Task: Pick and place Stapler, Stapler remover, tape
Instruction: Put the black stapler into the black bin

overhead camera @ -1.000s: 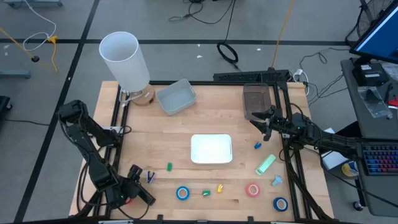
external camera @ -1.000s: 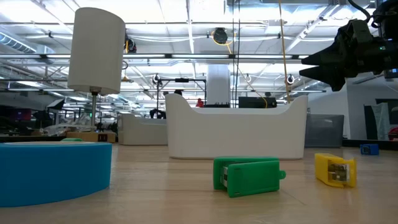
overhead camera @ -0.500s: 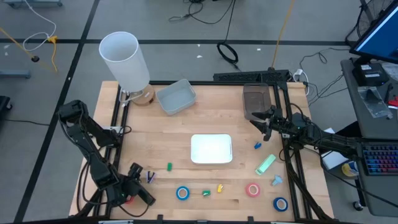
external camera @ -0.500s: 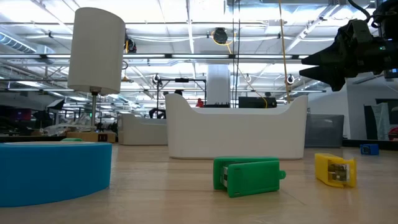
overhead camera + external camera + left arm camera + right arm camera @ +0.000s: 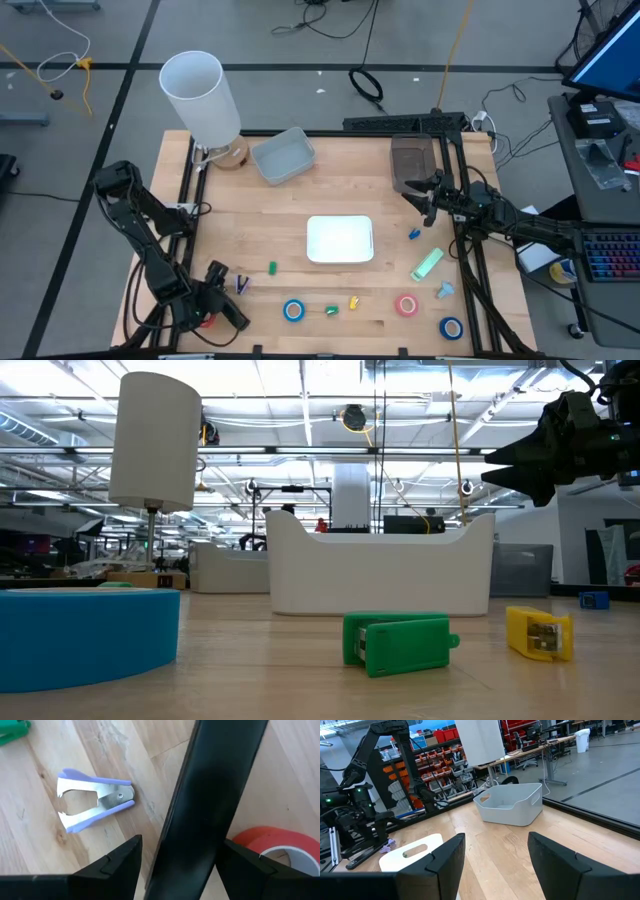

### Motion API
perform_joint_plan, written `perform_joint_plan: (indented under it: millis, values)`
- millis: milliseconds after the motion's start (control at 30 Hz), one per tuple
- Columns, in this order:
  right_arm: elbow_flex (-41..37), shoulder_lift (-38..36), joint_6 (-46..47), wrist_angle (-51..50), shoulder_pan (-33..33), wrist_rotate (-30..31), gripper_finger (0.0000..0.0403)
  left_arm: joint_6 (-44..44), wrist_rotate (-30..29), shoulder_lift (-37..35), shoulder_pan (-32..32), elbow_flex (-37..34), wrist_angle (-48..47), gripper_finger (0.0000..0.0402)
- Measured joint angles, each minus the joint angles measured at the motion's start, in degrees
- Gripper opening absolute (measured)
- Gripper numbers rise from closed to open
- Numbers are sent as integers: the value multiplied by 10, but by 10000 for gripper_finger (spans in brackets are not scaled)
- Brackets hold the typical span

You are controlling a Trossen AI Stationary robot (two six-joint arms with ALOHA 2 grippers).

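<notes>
Hovering at seven o'clock of the tabletop (image 5: 380, 195), the left gripper's (image 5: 175, 870) fingers (image 5: 107, 867) are spread, empty, near the remover (image 5: 90, 802); light, stiff, it is judged best pinched across its plastic wings.

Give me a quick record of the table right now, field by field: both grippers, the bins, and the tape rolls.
left gripper: open, at the front left corner, beside the purple staple remover
right gripper: open, raised at the right side, holding nothing
bins: white bin at centre, grey bin behind it
tape: blue roll, red roll, blue roll along the front edge
</notes>
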Motion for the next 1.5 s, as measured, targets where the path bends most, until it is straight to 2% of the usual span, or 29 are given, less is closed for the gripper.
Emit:
perform_joint_plan:
  millis: [467, 700, 800, 1000, 1133, 1500]
  values:
    - [0, 0, 0, 0, 0, 0, 210, -35, 0, 0, 0, 0, 1, 239]
    - [0, 0, 0, 0, 0, 0, 210, -49, 29, 0, 0, 0, 2, 238]
    - [0, 0, 0, 0, 0, 0, 210, -46, 30, 0, 0, 0, 1, 219]
    - [0, 0, 0, 0, 0, 0, 210, -31, 33, -1, 0, 0, -5, 138]
    - [0, 0, 0, 0, 0, 0, 210, -20, 33, -1, 0, 0, -8, 136]
    - [0, 0, 0, 0, 0, 0, 210, 84, 13, -1, 3, 0, -9, 136]
